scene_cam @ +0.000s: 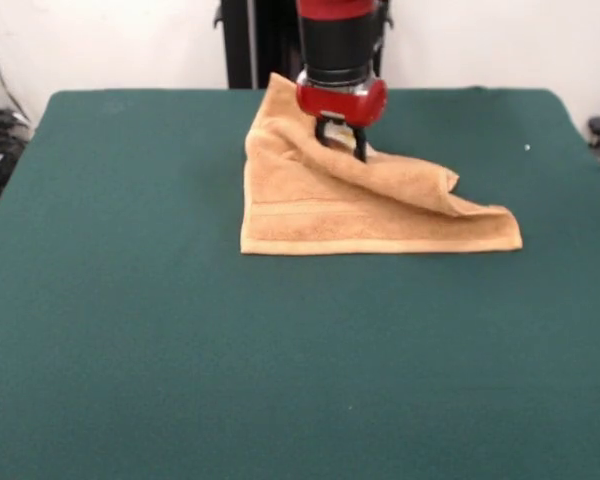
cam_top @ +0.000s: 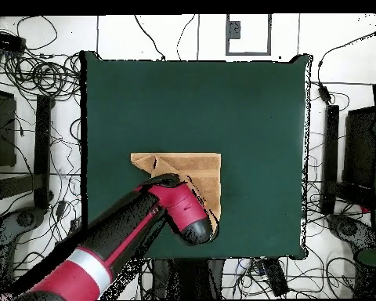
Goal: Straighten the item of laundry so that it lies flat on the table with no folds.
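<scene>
At the towel's far side: you have the end effector down on the towel, right over the raised fold, well back from the straight banded hem that faces the camera in the front view.

Towel position: it lies on the tabletop in the half nearer the robot, roughly centred side to side, with plenty of bare green cloth beyond the hem.

Long axis: the hem runs side to side across the front view; the loose flap slants down from the end effector toward the towel's pointed right-hand corner, doubled over the layer beneath.

End effector state: the two dark fingertips stand at the cloth. Whether they pinch the fold, you cannot tell for sure from here.

Overhead check: the arm covers the robot-side edge of the towel, so that corner is hidden from you.

Deciding relation: the folded layer lies from the end effector toward the hem and right corner, so you would likely need to carry it back, away from the hem, to open it.
</scene>
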